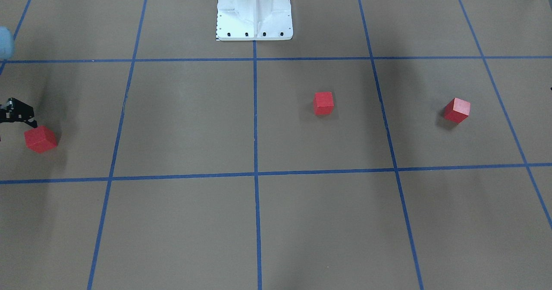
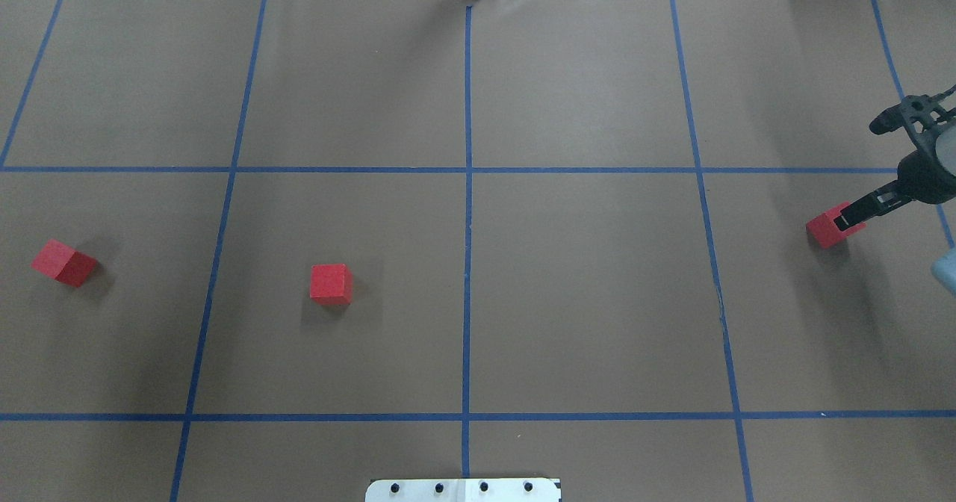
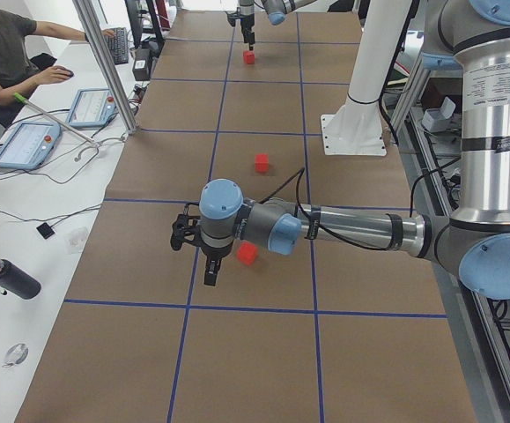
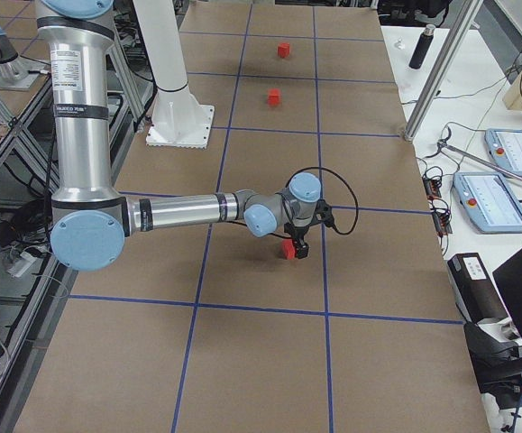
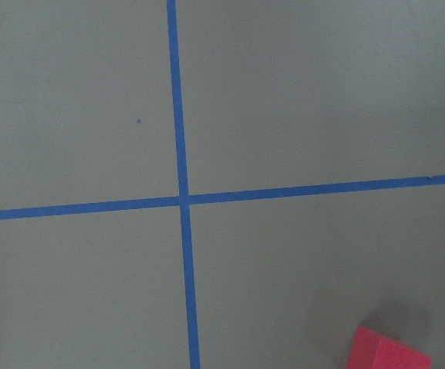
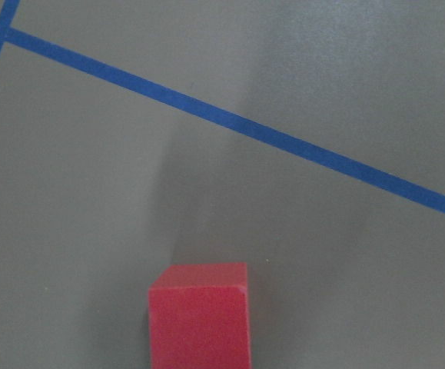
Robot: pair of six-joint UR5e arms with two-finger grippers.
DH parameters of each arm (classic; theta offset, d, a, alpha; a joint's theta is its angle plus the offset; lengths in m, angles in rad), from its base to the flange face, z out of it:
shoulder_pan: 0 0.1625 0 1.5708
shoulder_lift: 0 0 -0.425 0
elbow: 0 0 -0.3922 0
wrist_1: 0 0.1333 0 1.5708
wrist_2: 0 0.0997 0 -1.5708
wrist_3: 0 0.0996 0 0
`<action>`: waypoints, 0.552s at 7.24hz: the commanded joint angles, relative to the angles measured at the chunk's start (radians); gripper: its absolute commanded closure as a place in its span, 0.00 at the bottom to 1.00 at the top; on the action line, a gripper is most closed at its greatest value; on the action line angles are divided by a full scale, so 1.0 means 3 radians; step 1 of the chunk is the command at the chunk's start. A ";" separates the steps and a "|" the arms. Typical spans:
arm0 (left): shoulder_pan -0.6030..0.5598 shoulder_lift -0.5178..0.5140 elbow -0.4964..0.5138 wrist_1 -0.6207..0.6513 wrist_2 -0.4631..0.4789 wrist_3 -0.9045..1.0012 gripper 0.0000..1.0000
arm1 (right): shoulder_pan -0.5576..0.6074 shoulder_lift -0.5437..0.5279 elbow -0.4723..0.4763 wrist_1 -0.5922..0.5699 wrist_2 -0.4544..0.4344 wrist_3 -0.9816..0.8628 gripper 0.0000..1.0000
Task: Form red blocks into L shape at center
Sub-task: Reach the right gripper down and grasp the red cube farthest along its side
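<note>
Your right gripper (image 2: 859,214) is low at the rightmost red block (image 2: 821,231), your left gripper (image 3: 210,271) near the leftmost red block (image 3: 247,255); their opening I cannot tell.

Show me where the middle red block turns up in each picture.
Front-facing: middle block right of center, below the white base.
Overhead: middle block left of center, above the base.
Exterior left: middle block mid-picture, left of the base.
Exterior right: middle block near the top, right of the base.
Left wrist: not in it.
Right wrist: not in it.
Shared landmark: the base.
</note>
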 commanded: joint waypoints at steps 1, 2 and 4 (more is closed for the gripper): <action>0.0000 0.0000 -0.0006 0.0001 0.0000 0.0000 0.00 | -0.0115 0.0011 -0.0013 0.0005 -0.0076 0.0026 0.00; 0.0000 0.0000 -0.0001 0.0001 0.0000 0.0000 0.00 | -0.0146 0.0016 -0.0038 0.0006 -0.0086 0.0026 0.01; 0.0000 0.0000 -0.0001 0.0001 0.0000 0.0000 0.00 | -0.0172 0.0042 -0.0145 0.0021 -0.0203 0.0006 0.06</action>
